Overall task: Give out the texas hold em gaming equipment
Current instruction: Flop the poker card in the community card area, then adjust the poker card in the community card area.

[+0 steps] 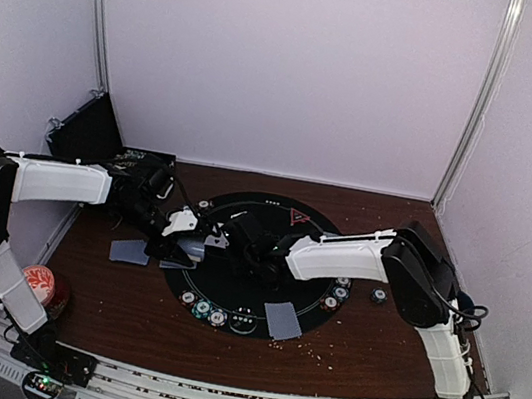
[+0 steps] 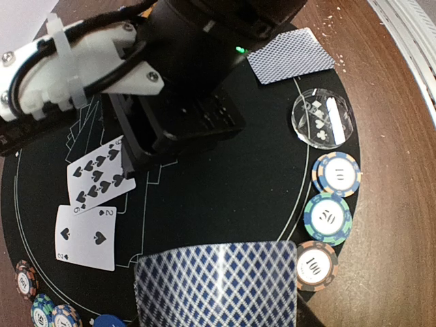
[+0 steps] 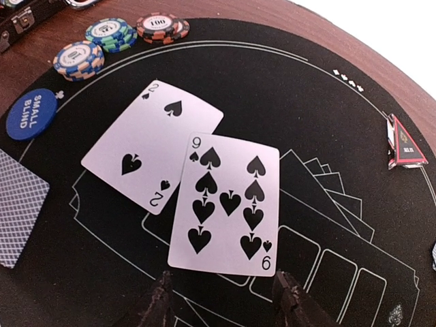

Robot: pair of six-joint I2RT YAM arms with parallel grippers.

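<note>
1. The left arm (image 1: 58,182) rises from its base at the near left, folds at the elbow far out to the left, and stretches its white forearm rightward.
2. The left gripper (image 1: 196,244) points right and downward, jaws spread about a card's width, pinching a blue-backed card (image 2: 218,286).
3. The right arm (image 1: 337,259) climbs from the near right base, bends at a dark elbow, and reaches left.
4. The right gripper (image 3: 225,310) angles downward, its dark fingertips (image 3: 160,306) parted with nothing between them.
5. Both grippers sit close together, facing each other.
</note>
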